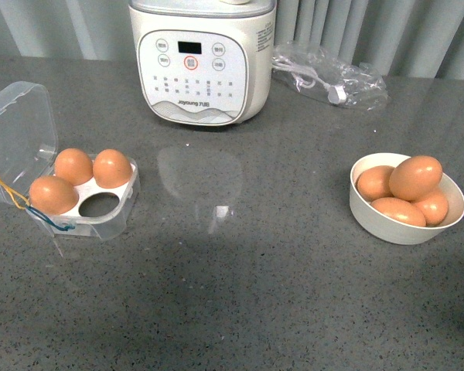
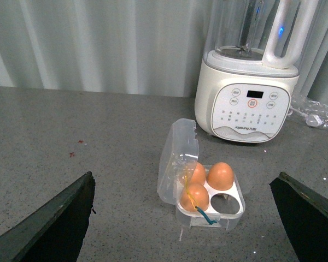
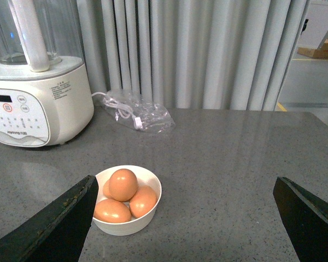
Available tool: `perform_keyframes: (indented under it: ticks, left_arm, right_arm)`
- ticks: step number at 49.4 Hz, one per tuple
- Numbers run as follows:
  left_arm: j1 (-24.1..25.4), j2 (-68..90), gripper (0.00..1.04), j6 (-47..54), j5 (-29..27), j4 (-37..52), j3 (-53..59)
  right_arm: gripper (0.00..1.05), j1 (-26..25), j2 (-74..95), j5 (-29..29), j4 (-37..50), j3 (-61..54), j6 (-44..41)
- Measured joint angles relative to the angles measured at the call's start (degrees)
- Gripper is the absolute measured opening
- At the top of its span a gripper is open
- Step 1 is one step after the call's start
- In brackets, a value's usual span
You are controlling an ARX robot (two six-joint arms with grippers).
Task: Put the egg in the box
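- The egg point(image 1: 415, 177) to take is, in my judgement, the top one in the white bowl point(image 1: 371, 215). It lies on three other eggs, to the right of the blender point(image 1: 201, 62) and nearer the robot than it.
- It should be light and stiff, but the shell is thin and brittle, and the smooth rounded surface will slip under a hard or off-centre squeeze.
- The best hold looks like a gentle one across its short middle from above. The top egg is the only one with both sides free of its neighbours and of the bowl wall.
- The box point(image 1: 112, 220) stands open to the left of the blender and nearer the robot, well apart from the bowl. Its lid point(image 1: 19, 127) is tipped back, away from the blender.
- Three cells hold eggs. The empty cell point(image 1: 100, 205) is the near one on the blender's side. Yellow and blue strings point(image 1: 42, 216) hang along the box's outer edge, clear of that cell.
- A clear bag point(image 1: 332, 76) with a cable lies just right of the blender.
- The right hand point(image 3: 186, 178) hangs above the bench point(image 1: 247, 294) short of the bowl, fingers wide apart, holding nothing.
- The left hand point(image 2: 185, 175) hangs short of the box, also spread and empty.
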State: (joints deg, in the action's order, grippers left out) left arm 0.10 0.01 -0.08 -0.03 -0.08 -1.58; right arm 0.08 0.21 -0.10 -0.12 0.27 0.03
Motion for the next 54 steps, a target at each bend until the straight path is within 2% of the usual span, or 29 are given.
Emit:
perform_keyframes:
  ticks: [44, 49, 54]
  left_arm:
    - [0.0, 0.0, 0.98, 0.0, 0.0, 0.0, 0.0]
    - [0.0, 0.0, 0.98, -0.02, -0.02, 0.0, 0.0]
    - [0.0, 0.0, 0.98, 0.0, 0.02, 0.0, 0.0]
  right_arm:
    - [0.97, 0.0, 0.0, 0.0, 0.0, 0.0, 0.0]
    - [0.97, 3.06, 5.73, 8.96, -3.54, 2.27, -7.06]
    - [0.97, 5.03, 17.07, 8.7, -3.28, 6.16, -9.9]
